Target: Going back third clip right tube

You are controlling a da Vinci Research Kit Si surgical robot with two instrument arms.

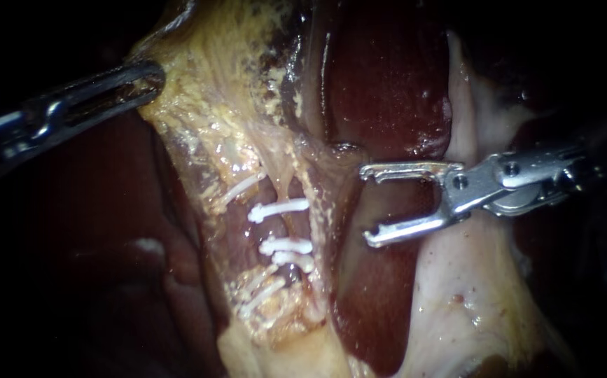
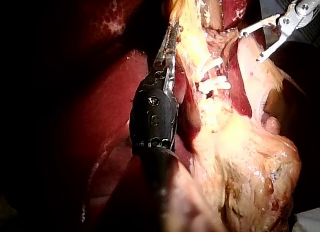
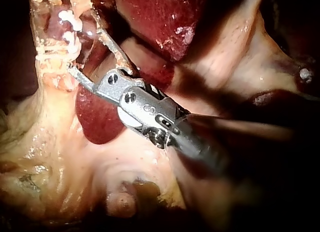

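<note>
Left instrument [image 1: 150, 78] has its hand clamped on yellow tissue [image 1: 226, 63]; right instrument [image 1: 365, 205] hand stands apart, empty, near white clips [image 1: 278, 210].

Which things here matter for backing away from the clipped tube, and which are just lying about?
In the job:
right instrument, jaws open and empty
white clips

Just there:
left instrument
liver
pale tissue

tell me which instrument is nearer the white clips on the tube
Right. The right instrument holds its open, empty jaws just beside the clips, not touching them. The left instrument is farther off, its jaws shut on the yellowish tissue well above the clips.
</note>
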